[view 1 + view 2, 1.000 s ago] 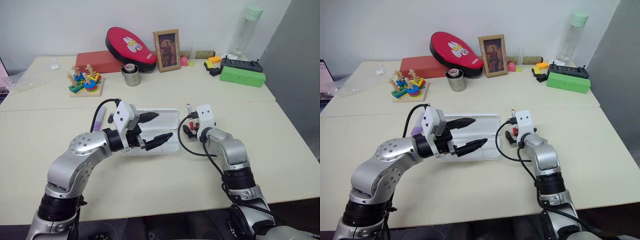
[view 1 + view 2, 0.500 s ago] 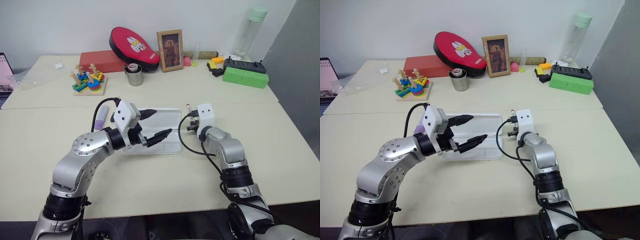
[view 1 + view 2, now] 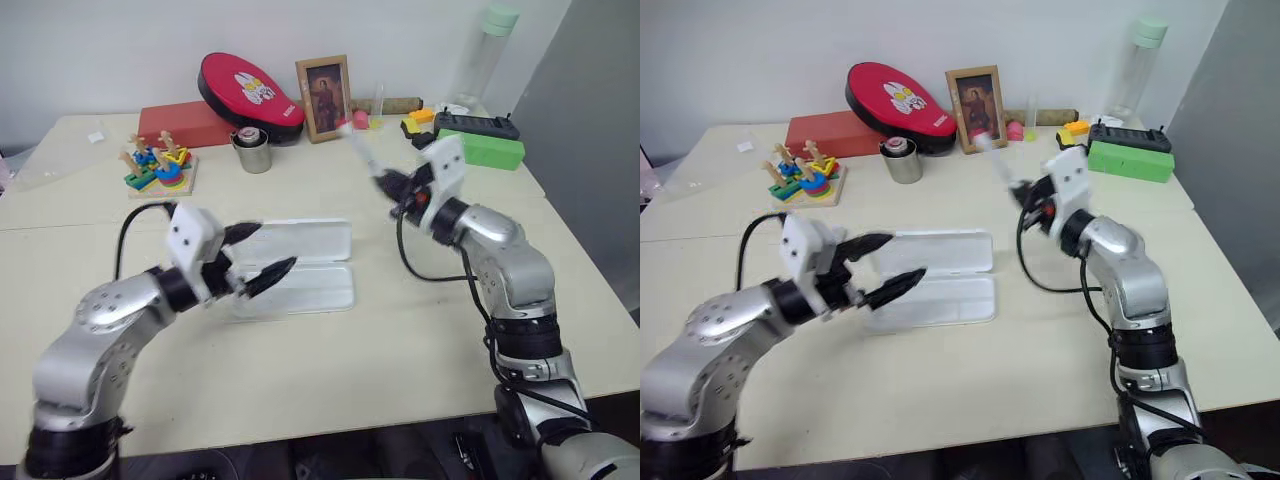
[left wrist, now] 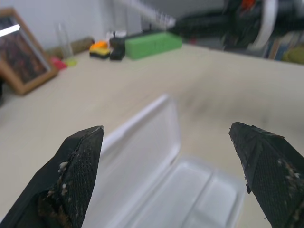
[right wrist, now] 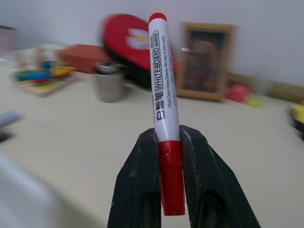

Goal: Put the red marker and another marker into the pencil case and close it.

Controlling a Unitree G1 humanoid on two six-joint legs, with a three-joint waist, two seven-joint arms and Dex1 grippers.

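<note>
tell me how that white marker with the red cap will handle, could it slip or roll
The slim white-barrelled marker with the red cap is pinched near its capped end by the right hand, so the long free end may pivot. The barrel looks smooth and round, so it could probably slip, and roll if set down. It looks stiff and light.

Cream table (image 3: 400,340) is set vs plain white wall (image 3: 120,40). A seam is seen across the tabletop. Grey panel (image 3: 590,120) is seen beside the table, right of the wall.
</note>
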